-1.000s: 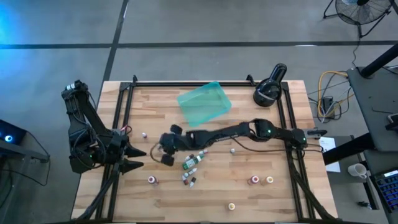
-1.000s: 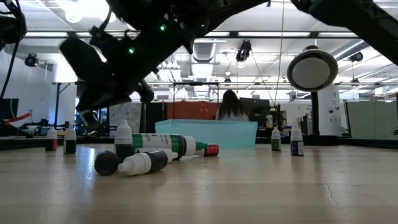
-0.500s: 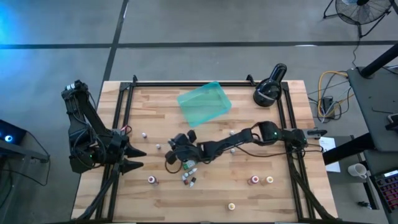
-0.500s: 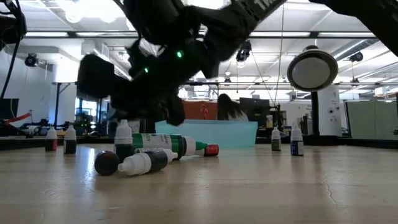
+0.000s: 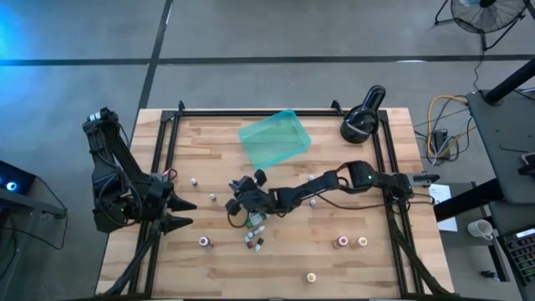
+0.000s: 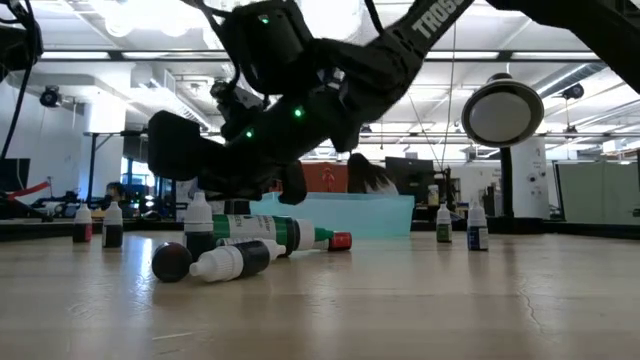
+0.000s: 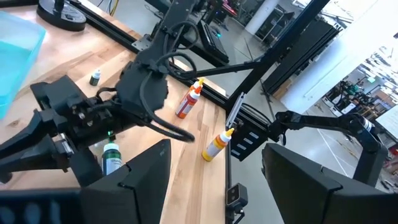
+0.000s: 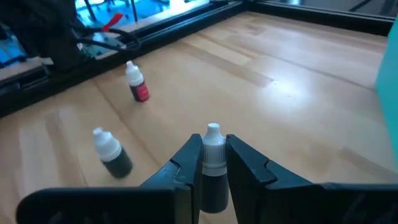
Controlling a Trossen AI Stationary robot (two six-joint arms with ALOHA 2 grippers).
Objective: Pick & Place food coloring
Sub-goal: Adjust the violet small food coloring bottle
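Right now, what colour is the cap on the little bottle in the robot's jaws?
White. The bottle clamped in the right gripper has a white cap, seen best in the right wrist view.

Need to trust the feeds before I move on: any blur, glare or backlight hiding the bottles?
Low view: bright ceiling lights behind, right arm a dark silhouette; lying bottles clear. Right wrist view: bottle in the right claw sharp, far edge soft. High view: blue glare in one corner, off the table.

The worktop (image 5: 334,267) is pale wood in butcher-block strips. The tray (image 5: 274,139) is translucent teal. The food coloring bottles (image 6: 262,232) wear white caps over dark, green and red bodies. The right pincer (image 8: 213,160) is black, as is the lamp-like device (image 5: 361,119).
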